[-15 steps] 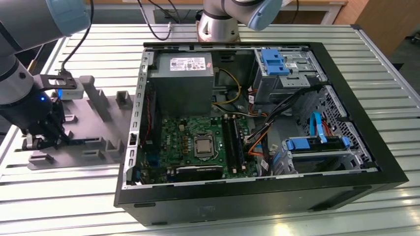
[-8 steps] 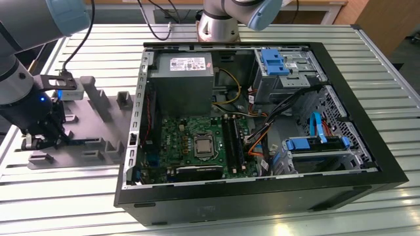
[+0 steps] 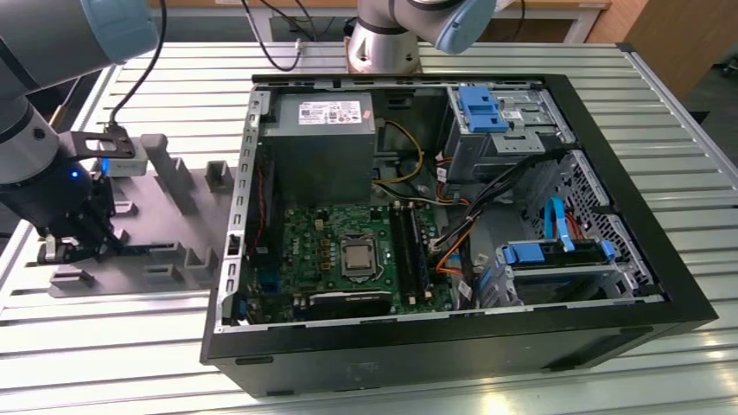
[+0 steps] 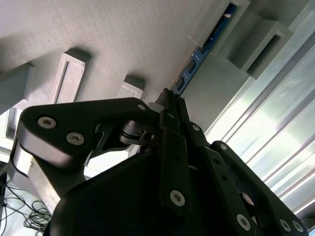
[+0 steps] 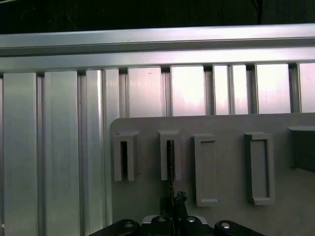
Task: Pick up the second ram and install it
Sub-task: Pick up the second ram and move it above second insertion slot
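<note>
Nearest me, an open black metal computer tower case (image 3: 461, 354) lies on its side on the ribbed aluminium table (image 3: 116, 346). Inside it sit a green motherboard (image 3: 311, 233) with long black plastic slots (image 3: 406, 246), a tangle of orange and black cables (image 3: 455, 242) just beside those slots, blue plastic drive caddies (image 3: 554, 255) and, further back, a grey boxy power supply (image 3: 317, 143). The case's side wall rises between the motherboard and the grey plastic fixture plate (image 3: 162, 216) with upright blocks, which lies at the exterior view's left. Down over that plate is the black two-fingered gripper (image 3: 72, 246). In both wrist views its claw (image 4: 167, 98) (image 5: 174, 200) is drawn together on the near end of the second ram (image 4: 206, 44) (image 5: 170, 162), a thin, dark bluish-green memory stick that stands on edge in slotted blocks of the plate, with other grey blocks close on either side. Farthest off stands the arm's silver base (image 3: 381, 43).
</note>
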`<state>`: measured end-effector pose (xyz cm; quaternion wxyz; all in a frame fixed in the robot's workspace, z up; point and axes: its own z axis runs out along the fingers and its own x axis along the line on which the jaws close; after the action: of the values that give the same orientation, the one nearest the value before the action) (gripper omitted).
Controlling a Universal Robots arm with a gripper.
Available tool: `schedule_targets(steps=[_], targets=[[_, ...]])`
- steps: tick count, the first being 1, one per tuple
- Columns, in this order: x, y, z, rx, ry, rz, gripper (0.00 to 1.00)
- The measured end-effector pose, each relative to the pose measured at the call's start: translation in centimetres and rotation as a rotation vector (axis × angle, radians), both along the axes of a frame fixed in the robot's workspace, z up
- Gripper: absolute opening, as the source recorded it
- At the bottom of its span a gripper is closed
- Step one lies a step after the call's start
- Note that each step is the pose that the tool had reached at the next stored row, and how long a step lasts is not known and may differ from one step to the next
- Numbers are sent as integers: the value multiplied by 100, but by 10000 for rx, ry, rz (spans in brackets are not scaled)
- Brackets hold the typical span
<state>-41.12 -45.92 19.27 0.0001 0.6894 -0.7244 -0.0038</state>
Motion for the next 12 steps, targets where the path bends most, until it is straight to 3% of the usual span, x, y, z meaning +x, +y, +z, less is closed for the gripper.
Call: schedule_targets(steps=[12], targets=[[0, 0, 135, 40, 1, 56, 14]])
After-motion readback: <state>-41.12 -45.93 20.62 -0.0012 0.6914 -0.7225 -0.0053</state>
